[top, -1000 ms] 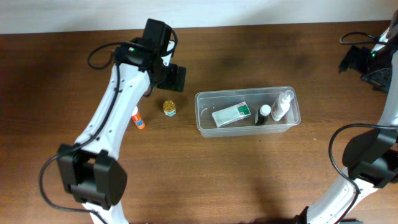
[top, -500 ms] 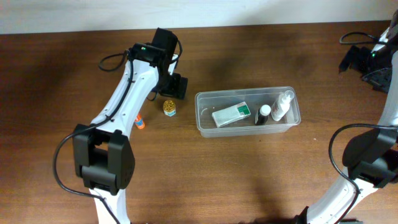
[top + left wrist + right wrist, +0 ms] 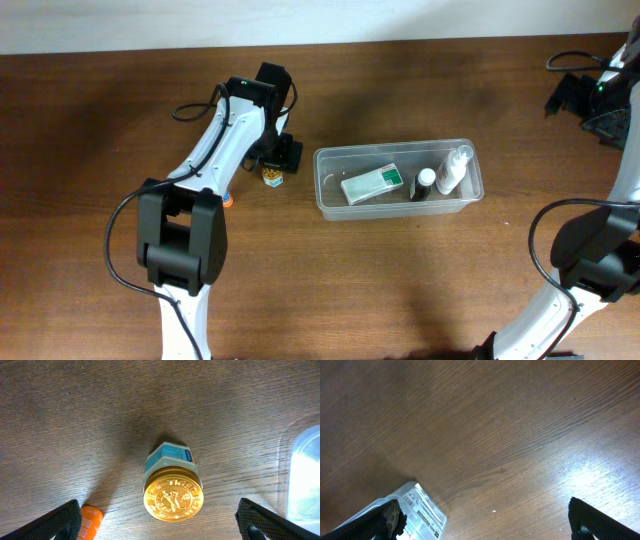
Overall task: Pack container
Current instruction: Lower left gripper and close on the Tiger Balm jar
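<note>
Over table (image 3: pixel 400 290), left of centre: left gripper (image 3: pixel 157 512) spread wide, clamping nothing, touching nothing. Straddles small jar (image 3: pixel 173 499) standing upright between black fingertips (image 3: pixel 65 520), clear gap on each side. Jar details: round embossed gold metal lid, blue-and-white printed label on body. Orange tube (image 3: pixel 90 516) lying just beside one fingertip, mostly hidden under arm in overhead view. Just right of jar, not touching it: container (image 3: pixel 325 200), clear plastic, rectangular, rounded corners, rimmed, long side running across table. Inside: flat white-and-green box (image 3: pixel 372 184) left of middle, dark bottle with white cap (image 3: pixel 424 184), white spray bottle (image 3: pixel 452 170) lying tilted at right end. Far right, well apart from container: right gripper (image 3: pixel 485 515) likewise released wide, empty, hanging over bare wood. End of container, white labelled bottle inside, shows beside one fingertip in wrist view; no contact. Table surface: dark brown wood, fine visible grain, one glare patch.
</note>
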